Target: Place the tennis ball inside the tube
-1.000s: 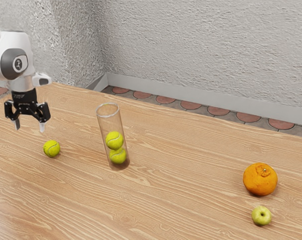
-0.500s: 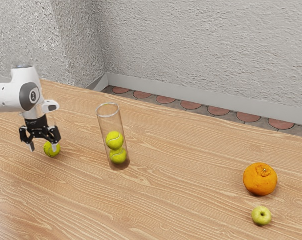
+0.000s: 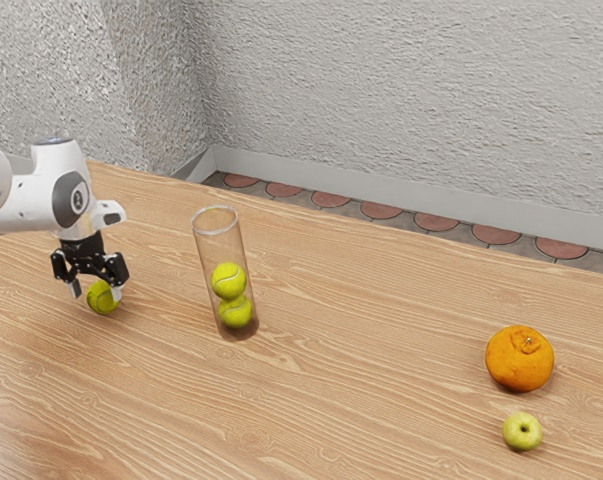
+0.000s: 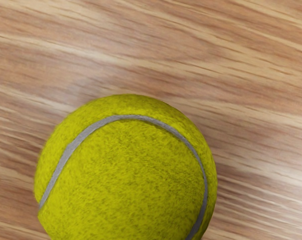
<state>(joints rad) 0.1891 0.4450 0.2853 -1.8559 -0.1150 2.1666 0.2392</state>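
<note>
The black gripper [image 3: 96, 293] is spread wide over the loose tennis ball [image 3: 103, 301], its fingers well parted and gripping nothing. That ball rests on the wooden table [image 3: 351, 350], outside the clear tube [image 3: 215, 208] (which already contains two tennis balls, one atop the other). Toward the exterior view's right, an orange [image 3: 519, 360] sits near a green apple [image 3: 522, 432]

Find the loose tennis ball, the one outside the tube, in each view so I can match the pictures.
Exterior view: the loose tennis ball is toward the exterior view's left, on the tabletop, low between the open jaws and left of the tube.
Wrist view: it is the large yellow-green round just under the hand, with a pale seam curving across it.
Shared landmark: the streaked wood of the tabletop around the ball.
</note>
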